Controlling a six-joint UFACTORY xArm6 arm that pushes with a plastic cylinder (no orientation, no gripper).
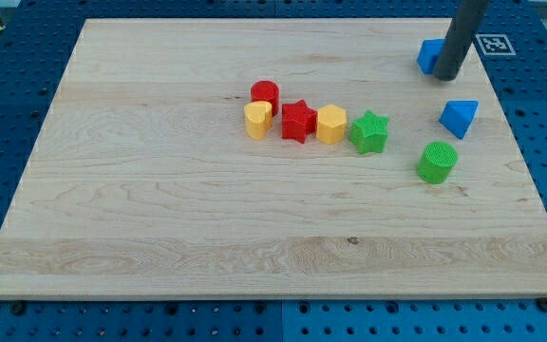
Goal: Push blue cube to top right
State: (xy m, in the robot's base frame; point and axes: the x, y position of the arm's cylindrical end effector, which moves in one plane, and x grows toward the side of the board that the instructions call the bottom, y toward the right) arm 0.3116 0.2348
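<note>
A row of blocks is sitting mid-board: a red cylinder (265,93), a yellow heart-like block (257,121), a red star (298,122), a yellow hexagon block (330,124) and a green star (369,132). A green cylinder (437,161) and a blue triangular block (459,118) are lying toward the view's right. None is blocking the top right corner of the wooden board (160,228). The blue cube (429,55) is sitting near that corner, partly hiding behind the rod. My tip (445,76) is touching its right side; there is no gripper, only a rod.
</note>
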